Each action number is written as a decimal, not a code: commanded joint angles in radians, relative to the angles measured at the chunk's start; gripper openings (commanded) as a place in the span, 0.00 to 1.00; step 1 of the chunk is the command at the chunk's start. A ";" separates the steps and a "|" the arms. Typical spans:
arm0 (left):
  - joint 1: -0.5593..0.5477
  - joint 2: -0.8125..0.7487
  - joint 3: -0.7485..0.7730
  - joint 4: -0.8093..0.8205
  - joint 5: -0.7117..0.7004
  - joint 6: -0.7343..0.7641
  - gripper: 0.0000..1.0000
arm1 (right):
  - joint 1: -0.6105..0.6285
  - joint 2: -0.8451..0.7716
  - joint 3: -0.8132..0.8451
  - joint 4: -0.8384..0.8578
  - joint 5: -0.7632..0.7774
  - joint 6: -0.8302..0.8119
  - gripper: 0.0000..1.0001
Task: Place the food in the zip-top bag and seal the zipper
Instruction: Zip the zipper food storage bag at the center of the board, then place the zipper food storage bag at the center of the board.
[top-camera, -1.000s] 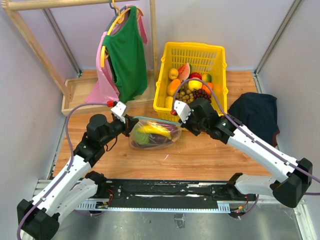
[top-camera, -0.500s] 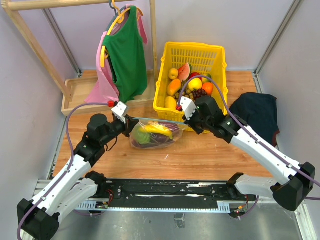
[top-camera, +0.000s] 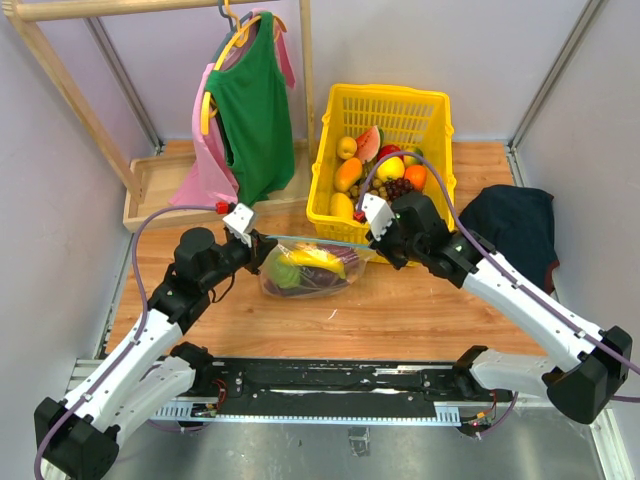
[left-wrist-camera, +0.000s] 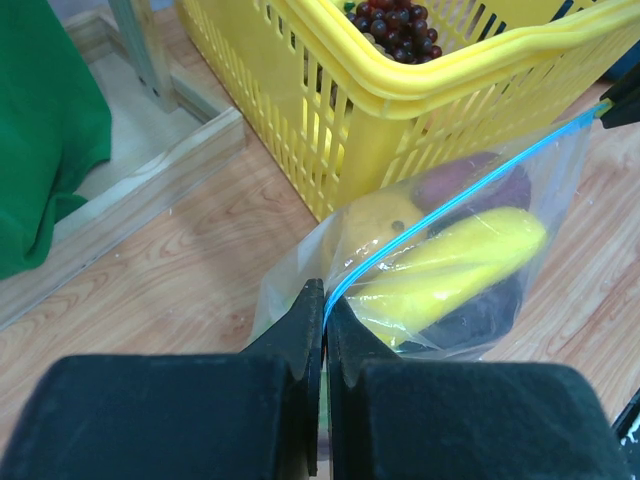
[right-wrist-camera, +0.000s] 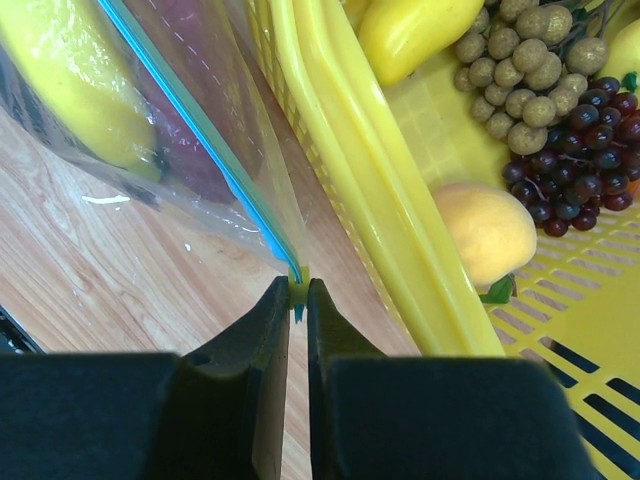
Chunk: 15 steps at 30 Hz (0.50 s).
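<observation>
You had the left gripper (left-wrist-camera: 322, 292) and right gripper (right-wrist-camera: 297, 288) each clamped tight on 1 end of the zipper (left-wrist-camera: 455, 190), the zip-top bag (top-camera: 310, 272) of food (left-wrist-camera: 450, 265) slung between them, where any extra pull risked a corner slipping out.

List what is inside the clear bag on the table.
A yellow banana, a green round fruit and dark purple pieces show through the bag. Anything lying beneath them is covered by the pile.
</observation>
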 joint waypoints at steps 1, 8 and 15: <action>0.025 0.002 0.036 0.028 -0.026 0.001 0.00 | -0.039 -0.023 -0.003 -0.032 -0.003 0.027 0.01; 0.025 -0.024 0.026 0.059 0.122 0.004 0.00 | -0.039 -0.102 0.062 -0.039 0.002 0.040 0.01; 0.023 -0.057 0.006 0.096 0.321 0.009 0.00 | -0.039 -0.224 0.059 -0.064 -0.079 0.055 0.01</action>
